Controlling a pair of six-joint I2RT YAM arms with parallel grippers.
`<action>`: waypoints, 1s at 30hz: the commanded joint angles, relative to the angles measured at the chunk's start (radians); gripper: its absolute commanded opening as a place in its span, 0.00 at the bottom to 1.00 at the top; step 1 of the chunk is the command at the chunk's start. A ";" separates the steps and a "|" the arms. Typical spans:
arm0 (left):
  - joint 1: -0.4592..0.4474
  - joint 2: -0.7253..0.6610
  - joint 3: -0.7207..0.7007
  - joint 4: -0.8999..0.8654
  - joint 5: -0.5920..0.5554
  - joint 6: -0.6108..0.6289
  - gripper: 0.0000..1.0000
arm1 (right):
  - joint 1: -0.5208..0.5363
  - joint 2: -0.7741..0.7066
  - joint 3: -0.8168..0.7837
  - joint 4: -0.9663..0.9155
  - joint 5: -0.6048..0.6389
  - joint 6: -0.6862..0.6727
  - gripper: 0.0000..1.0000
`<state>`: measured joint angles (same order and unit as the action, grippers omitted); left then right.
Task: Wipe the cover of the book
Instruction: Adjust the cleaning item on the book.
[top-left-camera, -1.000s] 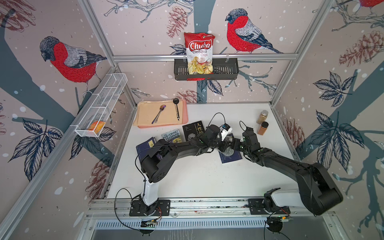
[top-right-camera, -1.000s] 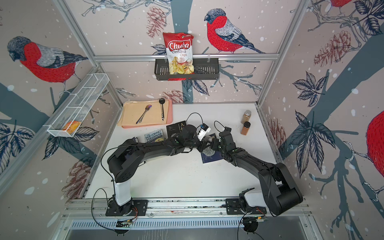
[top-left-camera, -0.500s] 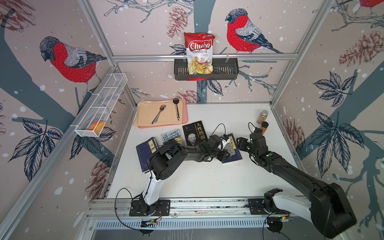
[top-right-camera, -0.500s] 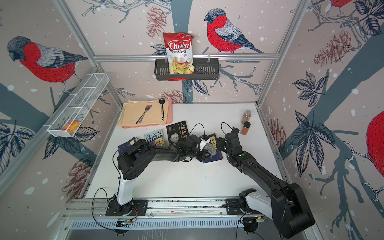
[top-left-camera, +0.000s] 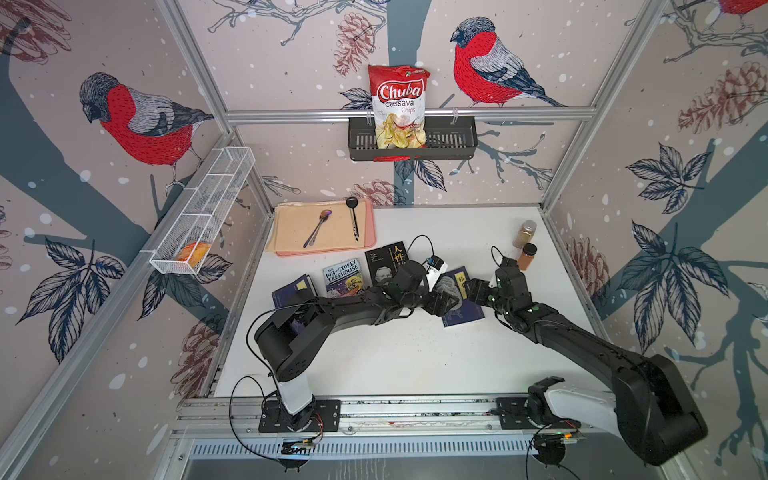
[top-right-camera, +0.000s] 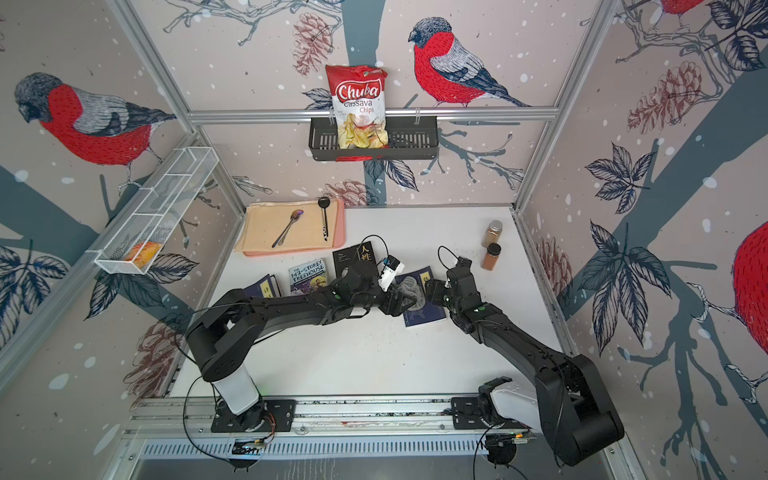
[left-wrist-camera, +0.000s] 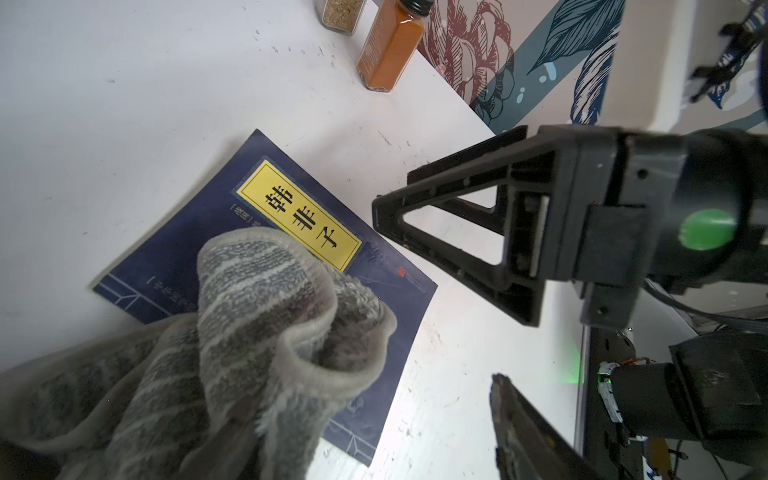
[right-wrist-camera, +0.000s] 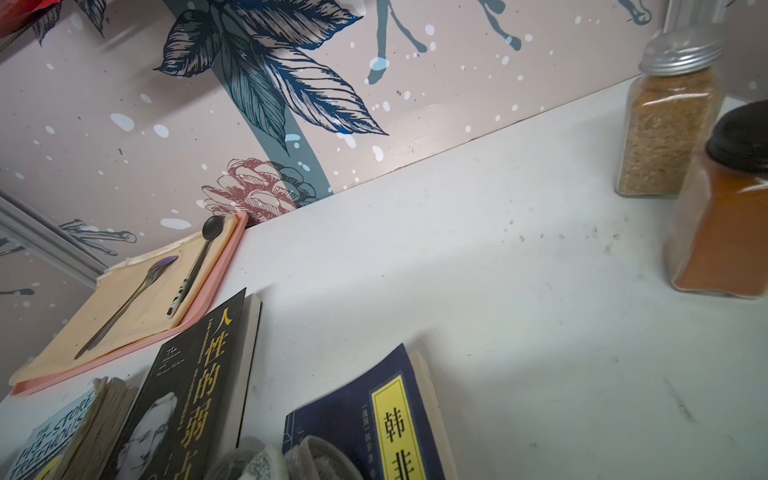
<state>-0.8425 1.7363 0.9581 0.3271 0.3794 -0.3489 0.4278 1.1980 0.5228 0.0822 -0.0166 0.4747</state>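
Partly covered: the book (left-wrist-camera: 174, 249), dark blue with a yellow title label, lies flat on the table (top-left-camera: 415, 357), right of centre. The grey cloth (left-wrist-camera: 266, 299) sits bunched on its cover and hides part of the left side. In both top views the two wrists overlap it, but much of the cover shows. The right wrist view cuts book and cloth off at the frame edge.

Left gripper (top-left-camera: 441, 302) is at the cloth, released. One finger (left-wrist-camera: 523, 424) stands clear of the fabric; the other is buried under it, unseen. Right gripper (left-wrist-camera: 395, 191) hovers just beside the book's edge, jaws apart, nothing between; it is clear of the table.

Around:
- Black book (right-wrist-camera: 199, 374) just beside, then the Treehouse book (top-left-camera: 341, 276).
- Another blue book (top-left-camera: 293, 289), partly under the left arm.
- Orange spice jar (left-wrist-camera: 388, 50) and tan spice jar (right-wrist-camera: 669, 129), near the right wall.
- Pink tray (right-wrist-camera: 214, 291) with two spoons (top-left-camera: 318, 228), back left.
- Chips bag (top-left-camera: 399, 104) in a black basket (top-left-camera: 453, 143).
- Wire rack (top-left-camera: 208, 199) holding something orange, unclear.
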 joint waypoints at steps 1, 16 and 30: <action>0.013 -0.045 -0.035 0.038 0.033 -0.022 0.77 | 0.013 0.031 0.012 0.058 -0.040 0.009 0.72; 0.035 -0.007 -0.104 0.125 0.038 -0.024 0.77 | 0.077 0.070 -0.007 0.117 -0.131 0.056 0.72; 0.053 -0.015 -0.141 0.232 0.058 -0.077 0.76 | 0.136 0.083 -0.086 0.207 -0.192 0.114 0.74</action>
<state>-0.7940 1.7184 0.8215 0.4858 0.4187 -0.3992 0.5556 1.2659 0.4320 0.2371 -0.1909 0.5774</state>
